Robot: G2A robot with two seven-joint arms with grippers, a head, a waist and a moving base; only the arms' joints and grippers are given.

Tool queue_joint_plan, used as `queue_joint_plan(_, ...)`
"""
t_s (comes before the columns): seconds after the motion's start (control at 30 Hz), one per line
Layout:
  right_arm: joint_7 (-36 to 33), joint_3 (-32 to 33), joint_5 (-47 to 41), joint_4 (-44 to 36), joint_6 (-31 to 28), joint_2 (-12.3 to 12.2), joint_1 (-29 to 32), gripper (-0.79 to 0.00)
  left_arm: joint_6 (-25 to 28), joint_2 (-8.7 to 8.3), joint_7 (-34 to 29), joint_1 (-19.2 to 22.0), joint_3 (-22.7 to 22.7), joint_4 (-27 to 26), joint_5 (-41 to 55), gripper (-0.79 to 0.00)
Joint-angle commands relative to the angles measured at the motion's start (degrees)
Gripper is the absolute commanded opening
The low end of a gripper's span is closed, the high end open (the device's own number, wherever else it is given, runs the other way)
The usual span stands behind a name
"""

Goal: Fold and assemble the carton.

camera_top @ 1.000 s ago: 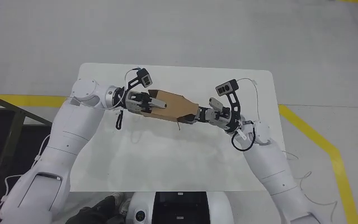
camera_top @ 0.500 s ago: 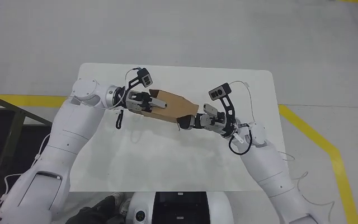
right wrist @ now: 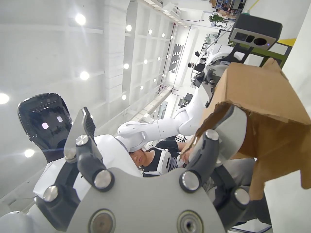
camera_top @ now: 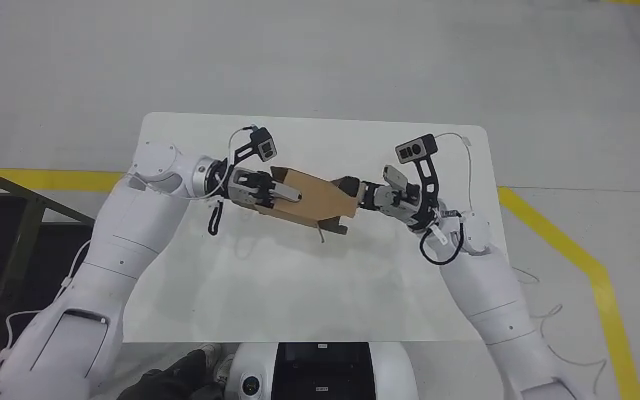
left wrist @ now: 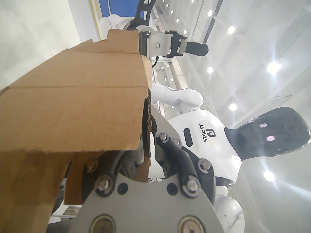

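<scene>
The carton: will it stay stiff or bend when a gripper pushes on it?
Probably fairly stiff: the carton is corrugated board and extends from the left gripper without sagging. Its loose flap will likely swing at the crease. It seems light, being hollow.

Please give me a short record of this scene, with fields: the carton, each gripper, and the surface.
carton: brown cardboard, partly folded, held by one end over the table
left gripper: shut on one end of the carton
right gripper: open at the opposite end, one finger tucked under a flap
table: white
</scene>
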State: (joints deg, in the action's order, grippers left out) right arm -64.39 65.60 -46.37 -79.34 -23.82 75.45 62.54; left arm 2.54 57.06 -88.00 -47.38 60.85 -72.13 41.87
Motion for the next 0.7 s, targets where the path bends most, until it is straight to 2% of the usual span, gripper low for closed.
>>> queue_joint_plan(0.0,0.0,0.2,0.1,0.1,0.0,0.0,-0.1,0.0,-0.1,-0.17,0.0,-0.1,-0.4,-0.6,0.0,-0.785)
queue_joint_plan(0.67,-6.7,-0.3,-4.3,7.7,-0.5,0.5,-3.7,0.0,0.1,-2.38,0.0,-0.4,-4.1,-4.5,1.9,-0.785)
